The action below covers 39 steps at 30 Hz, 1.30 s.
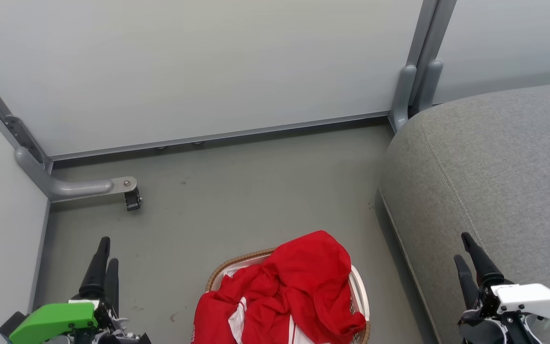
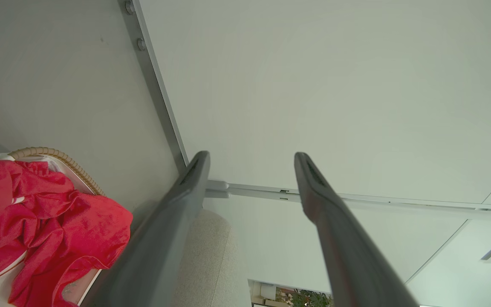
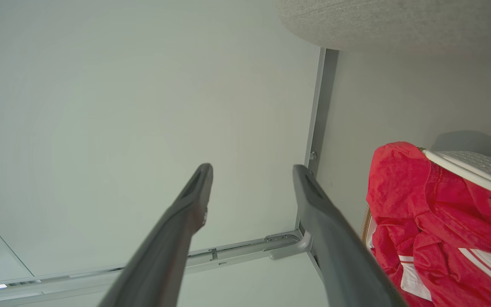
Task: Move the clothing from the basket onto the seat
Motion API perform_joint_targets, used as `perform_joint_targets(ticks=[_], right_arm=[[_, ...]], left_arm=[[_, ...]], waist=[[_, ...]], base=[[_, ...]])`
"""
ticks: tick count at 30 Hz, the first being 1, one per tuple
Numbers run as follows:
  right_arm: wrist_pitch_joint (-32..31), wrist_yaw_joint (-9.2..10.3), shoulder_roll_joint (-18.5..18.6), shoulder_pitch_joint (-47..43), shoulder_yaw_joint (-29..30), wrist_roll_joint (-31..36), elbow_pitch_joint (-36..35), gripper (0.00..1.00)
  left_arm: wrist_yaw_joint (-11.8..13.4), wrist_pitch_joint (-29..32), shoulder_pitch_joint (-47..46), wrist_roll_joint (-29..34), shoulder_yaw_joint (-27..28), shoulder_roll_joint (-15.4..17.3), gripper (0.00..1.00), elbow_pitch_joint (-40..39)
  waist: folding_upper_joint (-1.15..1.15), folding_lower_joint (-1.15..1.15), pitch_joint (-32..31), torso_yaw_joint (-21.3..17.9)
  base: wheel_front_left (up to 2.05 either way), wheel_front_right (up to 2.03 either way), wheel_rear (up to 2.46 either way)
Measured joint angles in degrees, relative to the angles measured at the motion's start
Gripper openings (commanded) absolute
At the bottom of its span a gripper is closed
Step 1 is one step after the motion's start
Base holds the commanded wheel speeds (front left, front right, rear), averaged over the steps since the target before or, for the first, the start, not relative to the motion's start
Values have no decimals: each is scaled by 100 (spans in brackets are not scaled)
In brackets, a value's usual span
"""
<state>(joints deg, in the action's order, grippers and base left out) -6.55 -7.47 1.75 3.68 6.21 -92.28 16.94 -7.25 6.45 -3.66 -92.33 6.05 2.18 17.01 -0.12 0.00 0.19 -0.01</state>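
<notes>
The clothing [image 1: 303, 282] lay heaped in the basket [image 1: 237, 263] on the floor [image 1: 256, 191] just beside the seat [image 1: 494, 167], possibly several garments, while the left tool [image 1: 108, 255] and right tool [image 1: 462, 248] flanked it released and empty, presumably staged for a first pick.

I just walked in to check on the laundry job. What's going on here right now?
Nothing is being handled yet. The red clothing lies heaped in the basket on the floor, spilling over its rim. The left gripper and right gripper hang on either side of the basket, jaws open and empty, touching nothing. The grey seat stands to the robot's right, with no clothing on the part in view.
</notes>
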Motion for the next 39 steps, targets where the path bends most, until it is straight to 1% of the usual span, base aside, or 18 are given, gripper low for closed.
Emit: perform_joint_targets(ticks=[9,17,21,27,33,39], right_arm=[[241,0,-12,-49,-97,151,-16,100],[456,0,-7,-57,-2,727,-86,100],[553,0,-1,-57,37,1135,-181,100],[692,0,9,-57,41,1834,-374,100],[816,0,13,-58,-29,2536,-579,100],[946,0,26,-65,-132,3490,-720,100]], left_arm=[[2,-253,59,91,-247,-3,100,-70],[2,-460,70,515,-414,-2,100,-227],[2,-560,70,840,-449,-1,100,-341],[4,-697,70,1488,-511,1,100,-474],[76,-818,70,2191,-623,4,100,-614],[142,-953,70,3070,-775,7,100,-683]], waist=[[0,0,6,-1],[0,0,16,1],[0,0,22,3],[0,0,35,7],[0,0,51,15],[0,0,67,21]], base=[[0,0,0],[0,0,0],[0,0,0],[0,0,0],[0,0,0],[0,0,0]])
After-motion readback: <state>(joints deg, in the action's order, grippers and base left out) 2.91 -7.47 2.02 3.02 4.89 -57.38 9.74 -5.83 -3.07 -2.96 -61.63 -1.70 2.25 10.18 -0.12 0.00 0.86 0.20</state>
